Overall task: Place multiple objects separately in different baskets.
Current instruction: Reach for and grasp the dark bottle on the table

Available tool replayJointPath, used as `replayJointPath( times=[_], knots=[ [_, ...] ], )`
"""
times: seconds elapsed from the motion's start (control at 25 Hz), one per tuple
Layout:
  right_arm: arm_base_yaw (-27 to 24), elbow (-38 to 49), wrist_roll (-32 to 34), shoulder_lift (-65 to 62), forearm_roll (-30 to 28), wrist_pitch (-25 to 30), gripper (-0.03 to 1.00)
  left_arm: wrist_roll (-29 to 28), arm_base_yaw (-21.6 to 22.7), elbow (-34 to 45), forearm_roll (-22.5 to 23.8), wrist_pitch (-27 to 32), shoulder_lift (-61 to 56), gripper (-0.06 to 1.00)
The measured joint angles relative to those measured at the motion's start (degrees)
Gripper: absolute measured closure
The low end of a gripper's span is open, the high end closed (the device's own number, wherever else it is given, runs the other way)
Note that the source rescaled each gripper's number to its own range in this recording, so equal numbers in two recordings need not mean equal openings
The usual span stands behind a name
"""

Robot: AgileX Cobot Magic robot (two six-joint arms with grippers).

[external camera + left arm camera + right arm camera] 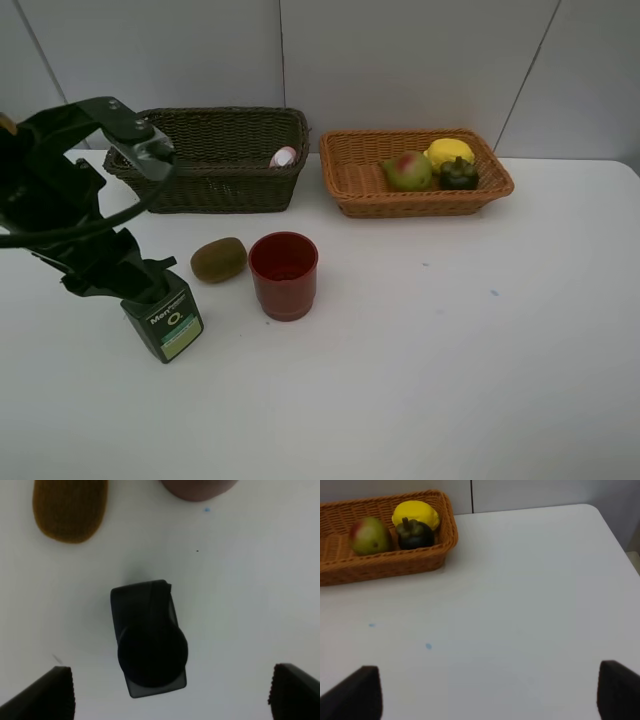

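White table (450,380), pale wall panels (400,60) behind. Left arm (60,200) covers the top of the dark green pump bottle (165,322) in the high view; only its lower body and label show. Left wrist view looks straight down on its dark round cap. Left gripper (172,692) spread wide, one finger on either side of the bottle, neither touching it. Kiwi (218,259) and red cup (284,275) stand just beside the bottle, both cut off in the left wrist view. Dark olive basket (220,180) holds a white-pink item (284,156), mostly hidden by the rim; cannot tell what it is. Orange-tan basket (420,205) holds pear (408,171), lemon (449,152), mangosteen (459,174). Right gripper (490,695) out of the high view; fingers wide apart over bare table, nothing between them
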Motion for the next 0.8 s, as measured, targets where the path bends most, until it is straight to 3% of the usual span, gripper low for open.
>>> replayJointPath(
  times=[0.8],
  knots=[
    [0.0,0.0,0.0,0.0,0.0,0.0,0.04,1.1,-1.8,0.0,2.16,-5.63,10.36,-0.06]
  ],
)
